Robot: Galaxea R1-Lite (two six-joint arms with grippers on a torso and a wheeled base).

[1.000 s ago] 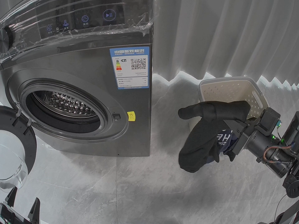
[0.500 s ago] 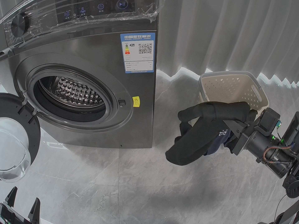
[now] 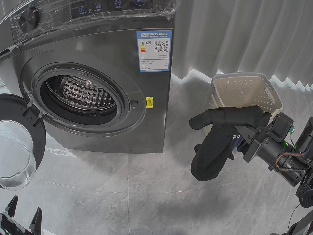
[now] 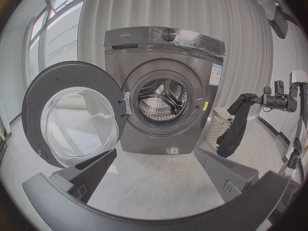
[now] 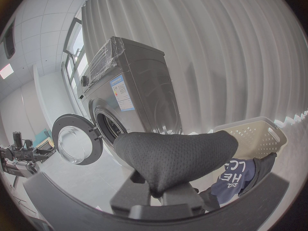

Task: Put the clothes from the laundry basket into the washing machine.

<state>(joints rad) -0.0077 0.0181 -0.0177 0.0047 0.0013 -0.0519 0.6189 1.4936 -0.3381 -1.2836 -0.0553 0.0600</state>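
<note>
Now | right tool [image 3: 251,133] clamps limp black knit garment [image 3: 212,152] | perforated beige basket [image 3: 245,90]

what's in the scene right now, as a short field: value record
washing machine: door swung open, drum exposed
laundry basket: on the floor to the machine's right
black garment: draped over the right gripper, hanging in front of the basket
right gripper: shut on the garment
left gripper: open, low near the door, holding nothing
</note>
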